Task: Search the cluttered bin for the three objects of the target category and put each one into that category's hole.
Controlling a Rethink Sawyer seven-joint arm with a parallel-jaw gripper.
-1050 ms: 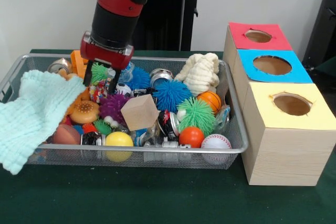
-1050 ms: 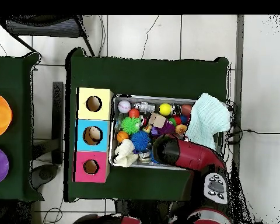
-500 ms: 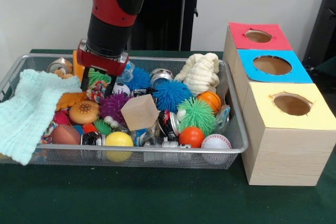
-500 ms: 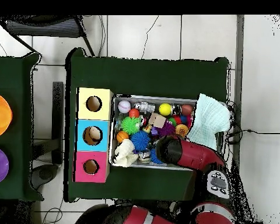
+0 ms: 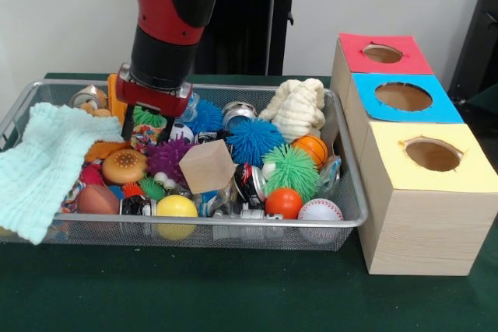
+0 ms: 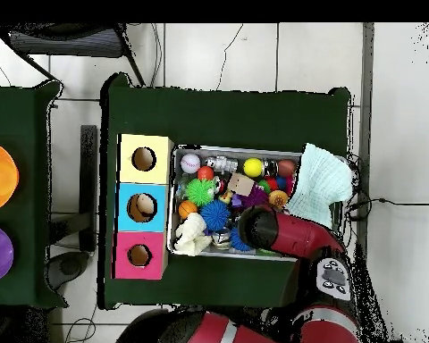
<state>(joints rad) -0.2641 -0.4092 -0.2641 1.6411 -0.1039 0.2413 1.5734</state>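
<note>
My gripper [image 5: 147, 124] stands open at the back left of the wire bin [image 5: 352, 219], its fingertips [image 5: 127, 125] down among the toys. Between them lie a small green spiky ball [image 5: 145, 117] and a multicoloured toy [image 5: 145, 138]. A purple spiky ball [image 5: 167, 156] sits just in front, and a blue spiky ball [image 5: 254, 139] and a large green spiky ball [image 5: 291, 170] lie to the right. In the overhead view the red arm [image 6: 285, 230] hides the gripper. Red [image 5: 383, 53], blue [image 5: 403, 96] and yellow [image 5: 433, 154] hole boxes stand right of the bin.
A light blue cloth [image 5: 43, 169] drapes over the bin's left end. A wooden cube [image 5: 207, 166], burger toy [image 5: 124, 166], yellow ball [image 5: 177, 207], orange ball [image 5: 284, 201], baseball [image 5: 320, 210], basketball [image 5: 310, 148], cream plush [image 5: 297, 106] and several cans fill the bin. Something pale sits in the blue box's hole [image 6: 145, 206].
The cloth has pulled left, off the toys by the burger, with its hanging corner drawn up. My gripper shifted a little left, then slightly right and down, staying open.
</note>
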